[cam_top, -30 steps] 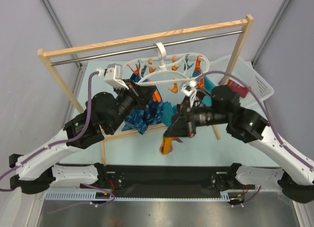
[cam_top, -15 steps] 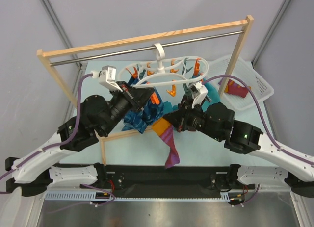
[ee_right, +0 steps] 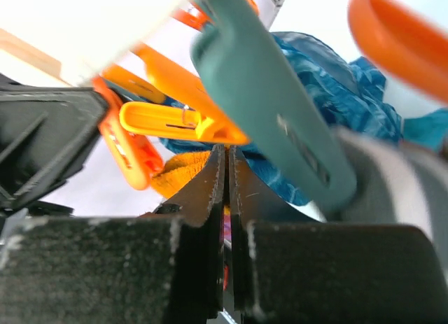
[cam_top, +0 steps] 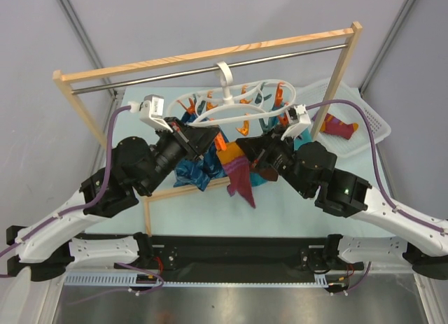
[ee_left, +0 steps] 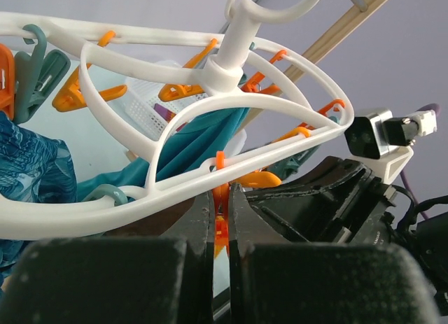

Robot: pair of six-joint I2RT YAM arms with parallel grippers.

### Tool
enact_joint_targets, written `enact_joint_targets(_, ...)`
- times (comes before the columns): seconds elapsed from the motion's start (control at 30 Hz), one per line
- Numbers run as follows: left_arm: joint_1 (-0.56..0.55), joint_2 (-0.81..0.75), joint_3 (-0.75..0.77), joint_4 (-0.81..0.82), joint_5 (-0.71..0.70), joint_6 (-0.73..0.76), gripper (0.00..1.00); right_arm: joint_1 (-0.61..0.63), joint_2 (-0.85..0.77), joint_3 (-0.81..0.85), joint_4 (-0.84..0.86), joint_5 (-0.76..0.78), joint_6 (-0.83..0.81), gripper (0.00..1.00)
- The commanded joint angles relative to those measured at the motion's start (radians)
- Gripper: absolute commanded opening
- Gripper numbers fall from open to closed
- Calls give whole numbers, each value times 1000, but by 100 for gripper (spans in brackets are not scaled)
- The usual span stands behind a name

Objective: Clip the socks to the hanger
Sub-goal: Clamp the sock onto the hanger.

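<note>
Sock (cam_top: pixel 241 178): striped, pinched between closed fingers of right gripper (cam_top: pixel 245 150); raised from low dangle to just under hanger (cam_top: pixel 231 113). Left gripper (ee_left: pixel 221 198) opposite, narrow, squeezing orange clip (ee_left: pixel 221 222). Sock top beside clip; clipping looks imminent.

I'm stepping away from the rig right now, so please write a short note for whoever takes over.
Left gripper: shut on an orange clip of the hanger.
Right gripper: shut on a striped sock, raised beside that clip, with its lower end dangling.
Another sock lies in the basket.
Done: other socks can be seen clipped already.
To do: probably feed the held sock into the clip, let go, then fetch the basket sock.
</note>
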Motion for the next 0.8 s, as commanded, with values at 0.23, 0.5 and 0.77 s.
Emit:
enact_joint_targets(0.23,-3,-2,-7,1,62,17,0,9,-12,43,103,15,32,0)
enact_joint_targets(0.5,-3,18,2,-3,80,20,0,4,-12,40,145,-4,36,0)
enact_joint_targets(0.77,-3,21,1,-2,76,23,0,2,-21,45,159,-31,42,0)
